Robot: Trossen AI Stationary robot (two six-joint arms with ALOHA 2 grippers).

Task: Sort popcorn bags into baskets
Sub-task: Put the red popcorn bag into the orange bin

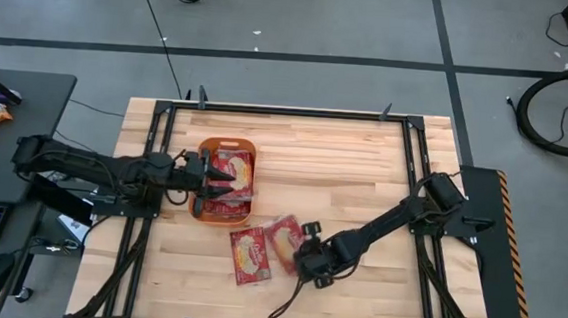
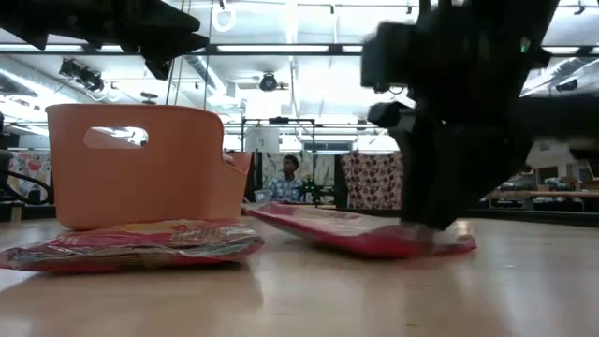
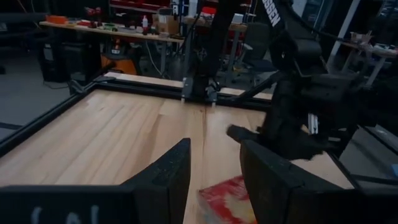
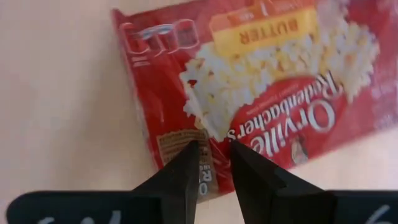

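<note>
Reaching down at lower centre of the high view, the right gripper (image 1: pixel 309 264) pressed on the edge of a glossy red popcorn bag (image 1: pixel 283 241), its fingers nearly closed on that edge. A second red bag (image 1: pixel 249 256) lay just left on the wooden tabletop (image 1: pixel 343 173). The left gripper (image 1: pixel 224 179) hovered open over the orange plastic basket (image 1: pixel 227 142) holding more bags.

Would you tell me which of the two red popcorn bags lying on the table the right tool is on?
The right tool is on the bag nearer the right arm; the other loose bag lies untouched beside it.
</note>
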